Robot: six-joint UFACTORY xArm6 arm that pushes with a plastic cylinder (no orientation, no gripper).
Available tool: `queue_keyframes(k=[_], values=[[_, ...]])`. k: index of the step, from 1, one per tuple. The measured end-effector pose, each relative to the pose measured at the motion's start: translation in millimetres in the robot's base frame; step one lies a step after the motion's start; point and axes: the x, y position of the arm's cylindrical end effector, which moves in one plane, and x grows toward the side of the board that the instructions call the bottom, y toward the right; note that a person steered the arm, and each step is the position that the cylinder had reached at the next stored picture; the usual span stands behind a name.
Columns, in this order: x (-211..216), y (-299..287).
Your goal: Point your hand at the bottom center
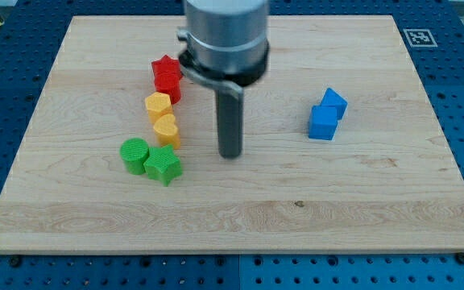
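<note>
My tip rests on the wooden board near its middle, a little left of centre. To its left runs a column of blocks: a red star and a red block at the top, a yellow hexagon, a yellow heart, then a green cylinder and a green star at the bottom. The yellow heart is the nearest block, about a block's width to the left of my tip. Two blue blocks sit touching each other to the right of my tip.
The arm's grey body hangs over the board's top centre and hides part of it. A blue perforated table surrounds the board. A fiducial tag lies at the board's top right corner.
</note>
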Motion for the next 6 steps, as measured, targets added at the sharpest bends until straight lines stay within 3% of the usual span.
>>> queue_keyframes(k=[1, 2, 6], values=[[71, -5], [100, -25], [89, -55]])
